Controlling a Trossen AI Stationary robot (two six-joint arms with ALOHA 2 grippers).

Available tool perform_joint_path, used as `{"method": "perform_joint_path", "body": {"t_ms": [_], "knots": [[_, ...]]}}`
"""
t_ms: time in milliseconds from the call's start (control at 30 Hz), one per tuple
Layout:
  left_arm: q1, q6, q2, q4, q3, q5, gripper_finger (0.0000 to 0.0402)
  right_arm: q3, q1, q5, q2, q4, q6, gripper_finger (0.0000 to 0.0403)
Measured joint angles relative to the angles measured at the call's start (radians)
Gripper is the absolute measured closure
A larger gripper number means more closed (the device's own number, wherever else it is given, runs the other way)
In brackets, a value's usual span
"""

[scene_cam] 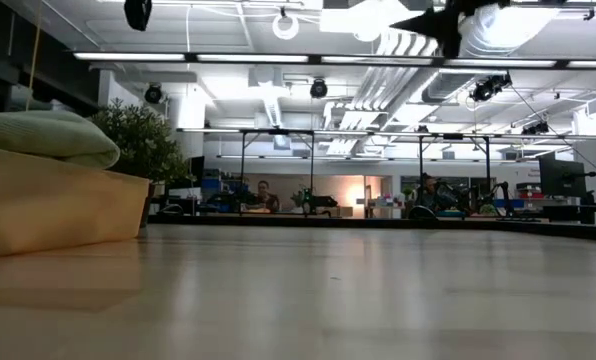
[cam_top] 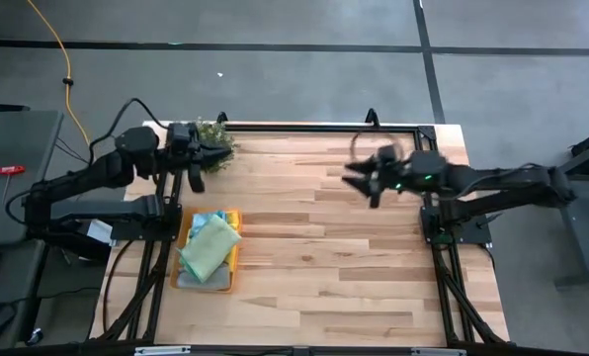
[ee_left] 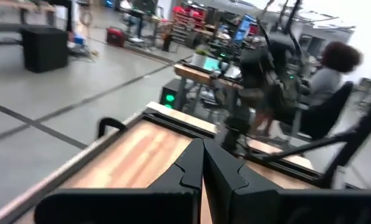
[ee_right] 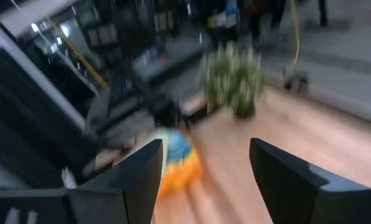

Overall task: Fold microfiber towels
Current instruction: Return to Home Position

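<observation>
Towels (cam_top: 211,245) look stowed, so just retract high: left tool (cam_top: 218,154) pinched closed, empty; right tool (cam_top: 354,176) spread wide, empty.

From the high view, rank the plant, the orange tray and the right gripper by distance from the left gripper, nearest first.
1. The plant: right beside the left gripper, at the table's left corner.
2. The tray: also on the left side, farther along that edge, holding the towels.
3. The right gripper: across the table, towards the right side.
</observation>
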Motion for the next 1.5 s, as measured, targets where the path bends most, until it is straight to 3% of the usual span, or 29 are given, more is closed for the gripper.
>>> {"method": "perform_joint_path", "body": {"t_ms": [167, 333, 567, 1233, 1367, 1500], "knots": [[-0.078, -0.043, -0.014, 0.051, -0.053, -0.001, 0.0402, 0.066, -0.060, 0.014, -0.117, -0.006, -0.112, 0.0171], [-0.155, -0.040, -0.026, 0.070, -0.082, -0.074, 0.0401, 0.131, -0.099, 0.014, -0.204, -0.099, -0.194, 0.0171], [-0.169, -0.018, -0.027, 0.101, -0.081, -0.101, 0.0401, 0.149, -0.112, 0.014, -0.281, -0.197, -0.215, 0.0171], [-0.191, -0.069, -0.026, 0.082, -0.082, -0.107, 0.0401, 0.149, -0.112, 0.009, -0.292, -0.214, -0.289, 0.0172], [-0.268, -0.048, -0.041, 0.100, -0.144, -0.112, 0.0401, 0.149, -0.109, 0.002, -0.292, -0.213, -0.267, 0.0172], [-0.342, -0.089, -0.096, 0.192, -0.274, -0.179, 0.0401, 0.149, -0.109, -0.005, -0.293, -0.213, -0.213, 0.0172]]}}
